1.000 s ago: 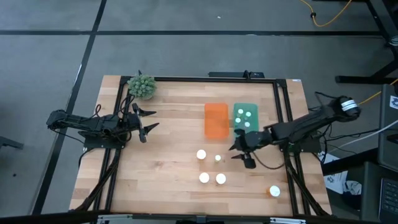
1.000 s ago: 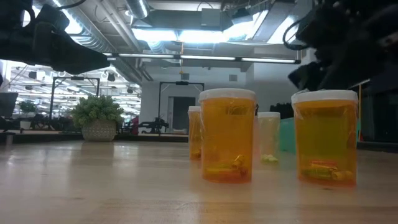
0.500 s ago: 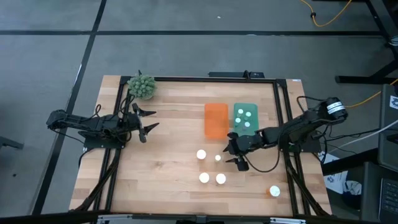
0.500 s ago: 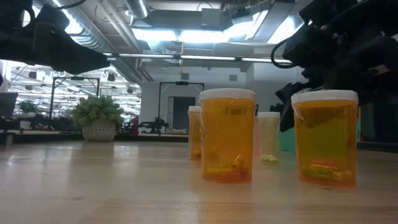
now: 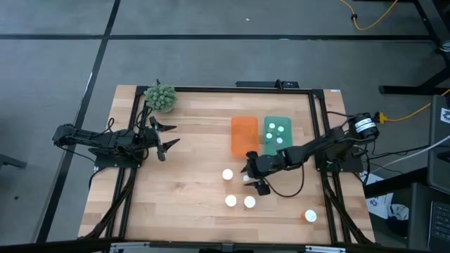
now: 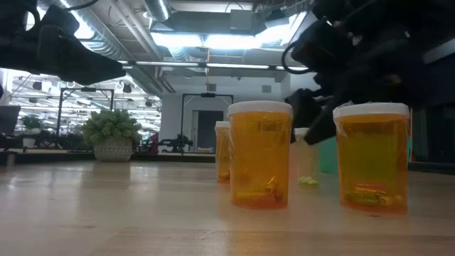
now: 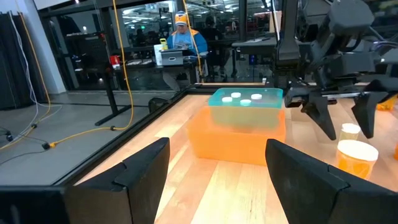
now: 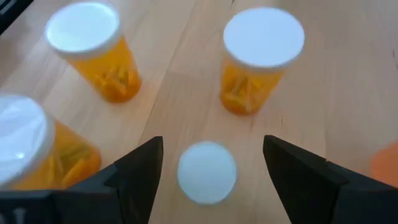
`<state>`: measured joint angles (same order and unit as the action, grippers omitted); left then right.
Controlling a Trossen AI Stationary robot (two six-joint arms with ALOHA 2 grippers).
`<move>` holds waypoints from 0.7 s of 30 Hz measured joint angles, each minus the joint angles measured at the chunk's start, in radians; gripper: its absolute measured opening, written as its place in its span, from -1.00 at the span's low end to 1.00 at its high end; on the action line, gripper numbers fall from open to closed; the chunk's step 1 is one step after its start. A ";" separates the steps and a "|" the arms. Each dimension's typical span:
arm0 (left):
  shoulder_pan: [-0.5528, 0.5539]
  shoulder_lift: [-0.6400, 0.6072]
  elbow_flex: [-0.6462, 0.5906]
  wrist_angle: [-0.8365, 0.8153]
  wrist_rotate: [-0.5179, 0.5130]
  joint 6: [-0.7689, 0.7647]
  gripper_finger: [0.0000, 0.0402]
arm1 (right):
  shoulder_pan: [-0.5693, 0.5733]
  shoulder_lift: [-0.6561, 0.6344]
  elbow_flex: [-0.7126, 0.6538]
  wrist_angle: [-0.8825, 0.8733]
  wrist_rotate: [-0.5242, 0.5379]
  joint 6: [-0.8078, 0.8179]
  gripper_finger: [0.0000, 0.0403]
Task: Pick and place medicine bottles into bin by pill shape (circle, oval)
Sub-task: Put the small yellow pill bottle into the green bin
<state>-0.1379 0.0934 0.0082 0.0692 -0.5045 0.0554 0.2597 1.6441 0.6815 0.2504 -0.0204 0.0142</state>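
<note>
Hovering directly over the small white-capped bottle (image 8: 206, 172), the right pincer (image 5: 256, 178) stands wide, one finger on each side, bottle upright on the worktop (image 5: 183, 176). The left pincer (image 5: 167, 138), also spread wide, waits well apart, so the right arm is much nearer.

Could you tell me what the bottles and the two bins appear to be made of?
Bottles: see-through amber plastic, glossy, pills visible inside; caps opaque white, matte, probably plastic. Orange bin and teal bin: translucent, likely plastic, since light glows through their walls.
</note>
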 joint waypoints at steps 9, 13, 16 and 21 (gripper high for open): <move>0.000 0.000 0.000 0.000 0.000 0.000 0.28 | 0.000 0.012 0.018 -0.031 0.000 0.023 0.22; 0.000 0.000 0.000 0.000 0.000 0.000 0.28 | 0.000 0.012 0.018 -0.041 0.000 0.036 0.05; 0.000 0.000 0.000 0.000 0.000 0.000 0.28 | 0.000 -0.005 0.017 -0.056 0.000 0.055 -0.11; 0.000 0.000 0.000 0.000 0.000 0.000 0.28 | -0.004 -0.113 0.017 -0.108 0.001 0.140 -0.45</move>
<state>-0.1379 0.0934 0.0084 0.0692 -0.5046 0.0555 0.2554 1.5307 0.6987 0.1425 -0.0198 0.1545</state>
